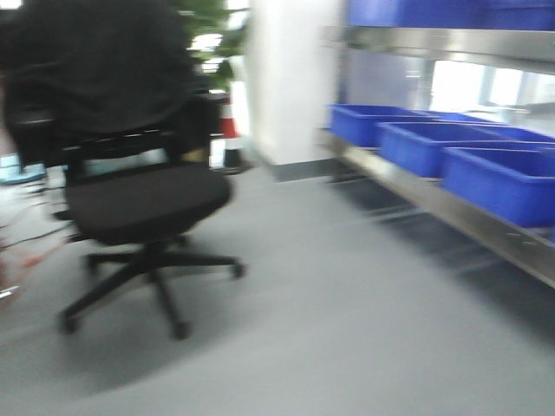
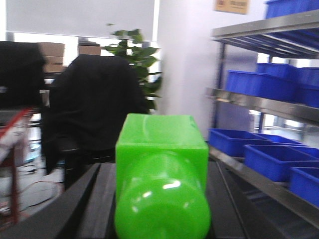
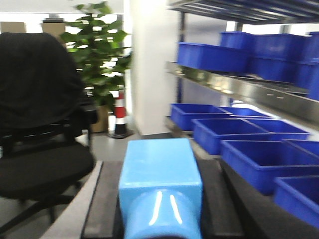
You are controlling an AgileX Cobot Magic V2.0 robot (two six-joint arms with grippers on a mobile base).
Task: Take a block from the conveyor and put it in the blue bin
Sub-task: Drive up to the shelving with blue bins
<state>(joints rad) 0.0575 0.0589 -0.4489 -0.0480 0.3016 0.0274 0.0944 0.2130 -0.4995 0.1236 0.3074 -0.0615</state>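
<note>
One green block (image 2: 162, 164), one sky-blue block (image 3: 159, 172), one chair (image 1: 143, 204)

Front cam is blurring heavily, so fine detail is unreadable. A black office chair (image 1: 143, 204) is filling the left half and standing on a grey floor (image 1: 347, 329). A dark jacket (image 1: 95, 65) is hanging over its backrest. Behind the chair, a green plant (image 1: 208, 17) is showing at the top edge, and a red-and-white traffic cone (image 1: 230, 126) is standing just beside a white pillar (image 1: 290, 78). A steel rack (image 1: 451, 212) is running along the right side, with a row of blue bins (image 1: 499, 178) sitting side by side on its low shelf. More blue containers (image 1: 434, 10) are sitting on the shelf above. Thin cables (image 1: 26, 243) are lying on the floor at far left.
</note>
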